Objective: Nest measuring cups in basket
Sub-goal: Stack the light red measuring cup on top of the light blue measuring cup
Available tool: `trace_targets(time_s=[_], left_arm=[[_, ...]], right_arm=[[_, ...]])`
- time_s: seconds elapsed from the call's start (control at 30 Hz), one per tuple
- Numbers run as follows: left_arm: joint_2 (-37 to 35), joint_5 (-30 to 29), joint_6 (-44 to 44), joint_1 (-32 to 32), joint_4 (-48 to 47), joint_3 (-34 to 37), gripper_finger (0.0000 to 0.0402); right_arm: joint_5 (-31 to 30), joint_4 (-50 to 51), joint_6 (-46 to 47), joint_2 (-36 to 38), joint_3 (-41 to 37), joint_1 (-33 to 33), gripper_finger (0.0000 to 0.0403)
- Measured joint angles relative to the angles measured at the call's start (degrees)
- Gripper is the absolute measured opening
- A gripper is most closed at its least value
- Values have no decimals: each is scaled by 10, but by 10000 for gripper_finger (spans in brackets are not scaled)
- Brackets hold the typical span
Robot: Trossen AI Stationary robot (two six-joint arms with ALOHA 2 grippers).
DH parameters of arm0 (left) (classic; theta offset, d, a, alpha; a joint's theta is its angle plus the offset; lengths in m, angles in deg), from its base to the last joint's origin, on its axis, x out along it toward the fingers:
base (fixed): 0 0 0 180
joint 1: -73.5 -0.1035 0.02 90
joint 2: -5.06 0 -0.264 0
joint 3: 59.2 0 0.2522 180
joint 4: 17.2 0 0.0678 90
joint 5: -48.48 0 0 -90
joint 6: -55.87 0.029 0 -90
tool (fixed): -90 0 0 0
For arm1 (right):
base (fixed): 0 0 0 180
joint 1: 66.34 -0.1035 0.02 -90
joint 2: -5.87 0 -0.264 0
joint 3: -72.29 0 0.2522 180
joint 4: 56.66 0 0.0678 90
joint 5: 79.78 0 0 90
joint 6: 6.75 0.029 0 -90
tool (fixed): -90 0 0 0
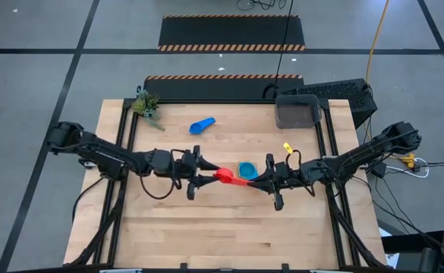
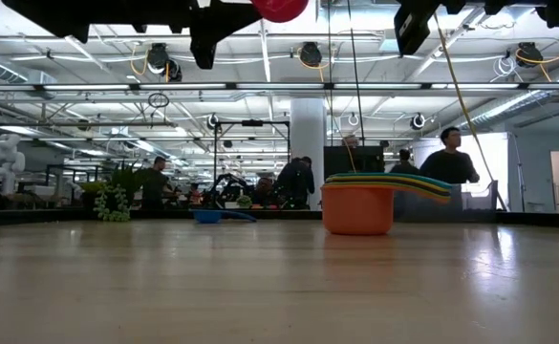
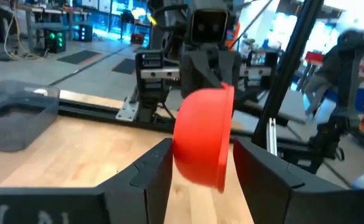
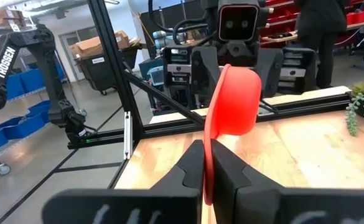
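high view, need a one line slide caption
Right gripper holds the red measuring cup by its handle, bowl between the left gripper's open fingers.

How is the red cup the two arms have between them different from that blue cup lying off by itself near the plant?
The red cup is up in the air, between the left gripper and the right gripper, which is shut on its handle; the blue cup lies on the table, touched by neither. The red cup's bowl looks rounder and wider, the blue cup's narrower. Both are outside the basket.
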Motion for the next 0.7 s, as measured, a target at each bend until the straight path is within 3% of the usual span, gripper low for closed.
trace_targets(time_s=[0.4, 0.7], left_arm=[[-14, 0, 52, 23, -28, 0, 129], [-15, -22, 51, 24, -28, 0, 122]], right_arm=[[30, 1, -9, 0, 0, 0, 0], [26, 0, -15, 0, 0, 0, 0]])
